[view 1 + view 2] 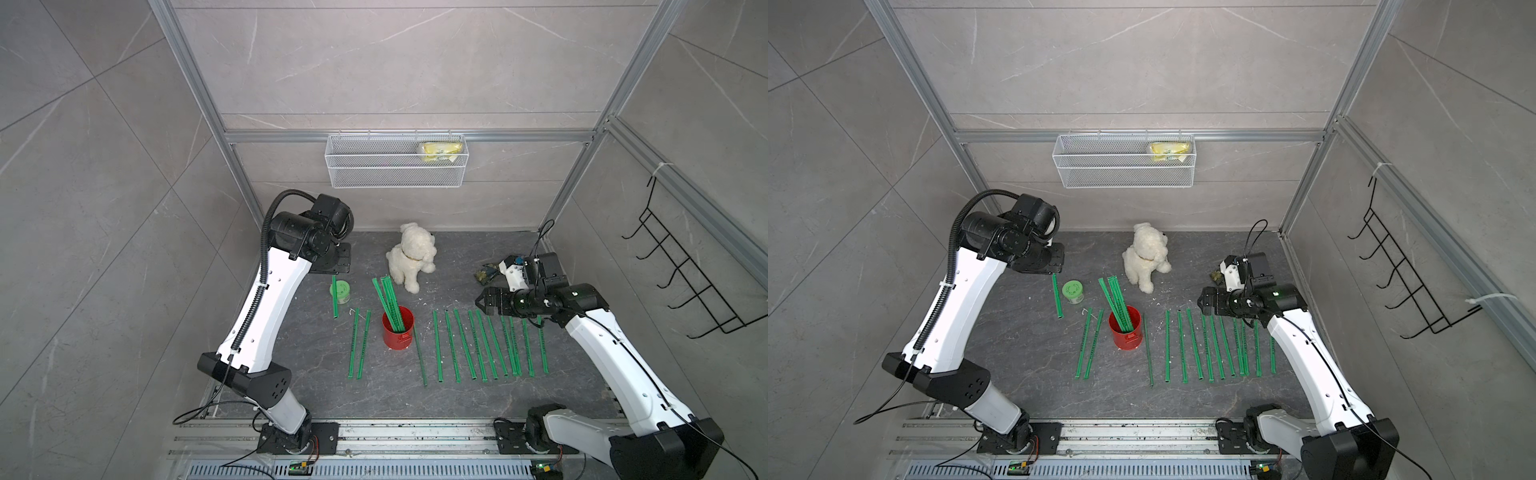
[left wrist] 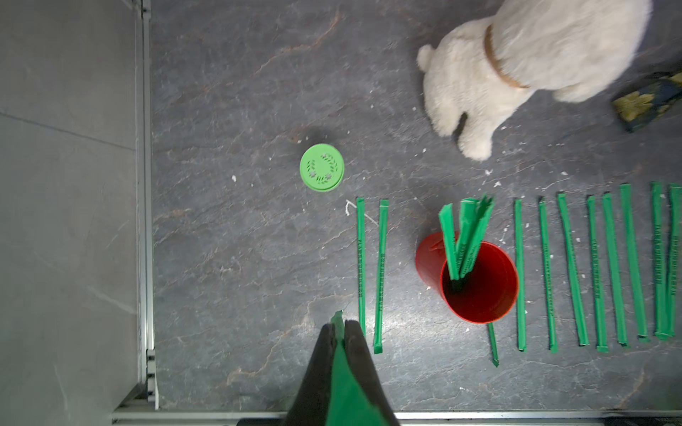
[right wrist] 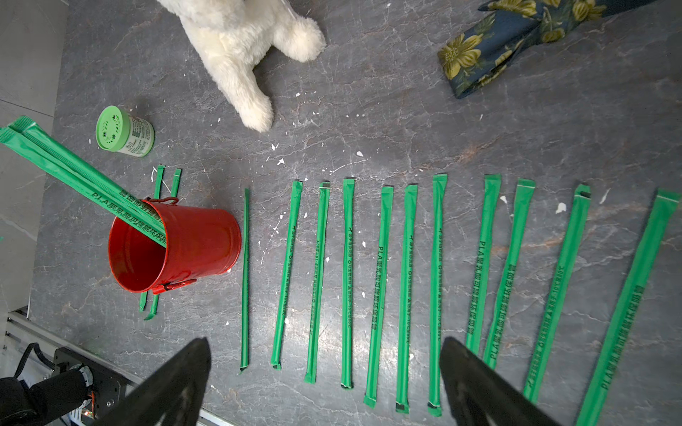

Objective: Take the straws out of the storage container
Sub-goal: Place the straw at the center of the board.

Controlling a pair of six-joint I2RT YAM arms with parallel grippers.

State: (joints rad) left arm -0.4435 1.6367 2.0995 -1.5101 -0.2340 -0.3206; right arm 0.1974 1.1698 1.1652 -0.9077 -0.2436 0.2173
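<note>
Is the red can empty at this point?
No, in the left wrist view a few green straws stand leaning inside the red can.

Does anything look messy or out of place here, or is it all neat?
Mostly neat. Small white flecks litter the dark floor between the plush dog and the row of straws. In that row, two straws slant together at one end instead of lying parallel. A floral cloth lies crumpled nearby.

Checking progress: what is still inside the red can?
A few green straws lean inside the red can, tops sticking out. Their lower ends are shadowed, so the count is unclear.
</note>
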